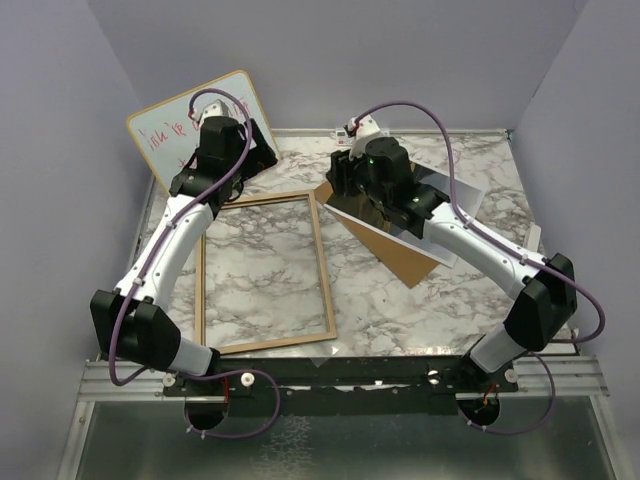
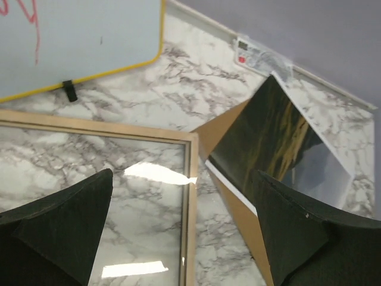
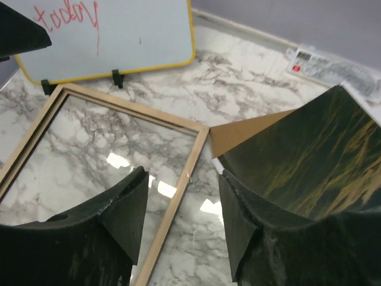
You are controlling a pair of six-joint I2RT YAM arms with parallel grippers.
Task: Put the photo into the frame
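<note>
Left end effector [image 2: 184,238] hangs over the far part of the frame [image 2: 89,126] with its two dark fingers [image 2: 59,226] spread wide and nothing between them. Its own camera shows the frame's right rail and a glinting pane beneath the gap. The right end effector [image 3: 181,226] is also apart, though less widely, and grips nothing; it hovers above that same right rail near the frame's far right corner. The frame lies flat on the marble worktop [image 2: 196,89] with its light wood face up, and the marble pattern shows through its middle. The photo [image 3: 309,161] is outside the frame, just to its right. It is a dark glossy print streaked with gold, a white margin along its near edge, and it rests on a plain brown board [image 3: 244,131]. One corner of that board pokes out toward the frame's far right corner; whether the two touch I cannot tell. A whiteboard [image 3: 119,36] with a yellow edge and red handwriting leans at the far left, behind the frame.
</note>
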